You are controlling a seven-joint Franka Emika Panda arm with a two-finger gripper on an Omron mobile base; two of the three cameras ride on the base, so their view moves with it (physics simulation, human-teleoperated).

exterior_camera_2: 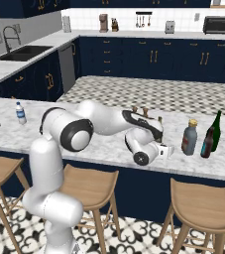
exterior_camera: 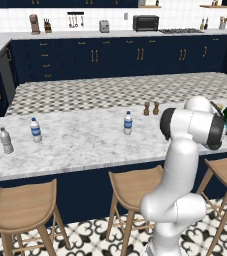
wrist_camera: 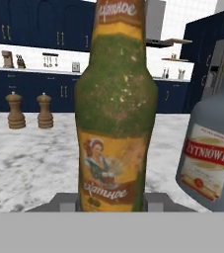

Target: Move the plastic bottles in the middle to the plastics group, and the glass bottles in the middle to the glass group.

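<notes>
The jaws grasp the olive-brown beer bottle (wrist_camera: pixel 116 106) low on its body; it should stay upright and pass clear of the squat grey bottle (wrist_camera: pixel 214 143) just right.

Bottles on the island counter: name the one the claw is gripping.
The slim olive-brown bottle with the yellow label: it sits between the tips of the claw. The squat grey-blue bottle beside it stands free.
</notes>
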